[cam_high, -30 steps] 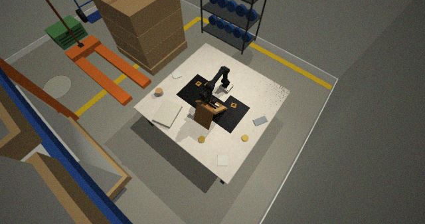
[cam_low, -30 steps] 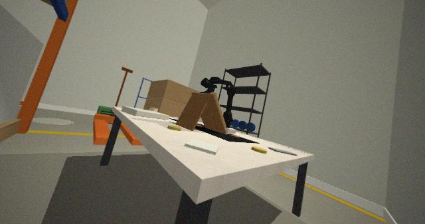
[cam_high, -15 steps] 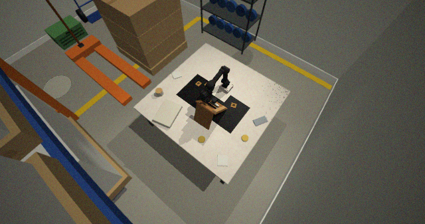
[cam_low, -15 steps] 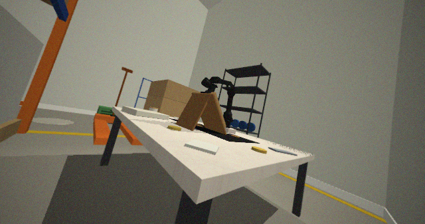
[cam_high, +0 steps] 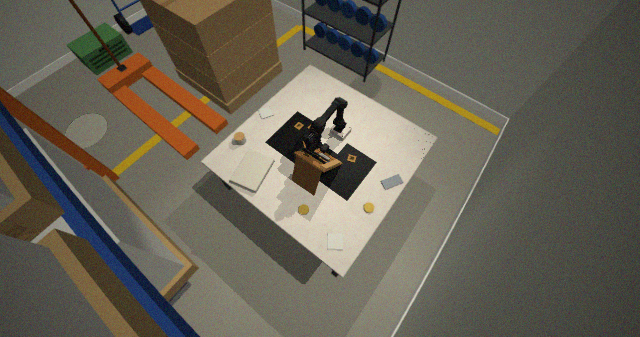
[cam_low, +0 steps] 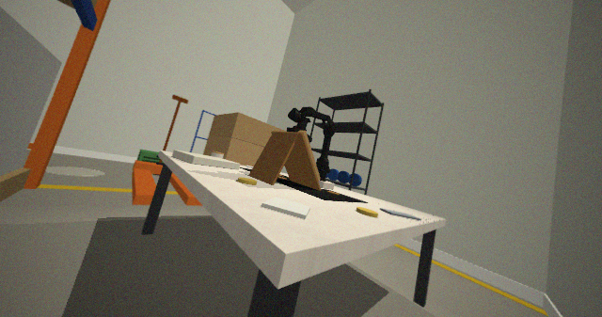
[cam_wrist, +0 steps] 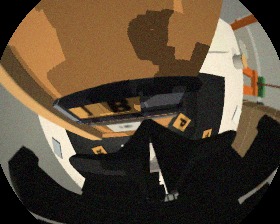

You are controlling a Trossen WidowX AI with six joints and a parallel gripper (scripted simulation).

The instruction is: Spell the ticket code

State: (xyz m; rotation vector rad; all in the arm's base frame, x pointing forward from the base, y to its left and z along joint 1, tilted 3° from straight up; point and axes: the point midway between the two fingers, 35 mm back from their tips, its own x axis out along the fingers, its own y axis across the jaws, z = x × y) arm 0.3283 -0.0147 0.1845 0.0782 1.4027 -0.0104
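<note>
A brown wedge-shaped board [cam_high: 306, 173] [cam_low: 282, 159] [cam_wrist: 104, 36] stands on a black mat [cam_high: 356, 178] in the middle of the white table [cam_high: 395, 127] [cam_low: 320, 237]. Its dark letter rail [cam_high: 320, 156] [cam_wrist: 127, 104] runs along the board's sloped face, and orange tile faces show in it in the wrist view. My gripper [cam_high: 314, 144] [cam_wrist: 147, 123] is shut, with its fingertips close in front of the rail; I see nothing between the fingers. Three orange letter tiles [cam_high: 299, 125] [cam_high: 351, 158] lie flat on the mat, two on one side of the board and one on the other.
A white slab [cam_high: 251, 170] [cam_low: 204, 159] lies left of the board. Two yellow discs [cam_high: 239, 137] [cam_high: 303, 209] [cam_high: 368, 207] and thin cards [cam_high: 391, 181] [cam_high: 335, 241] [cam_high: 266, 112] lie around the table. A shelf rack [cam_high: 350, 22] and stacked boxes [cam_high: 215, 32] stand behind the table.
</note>
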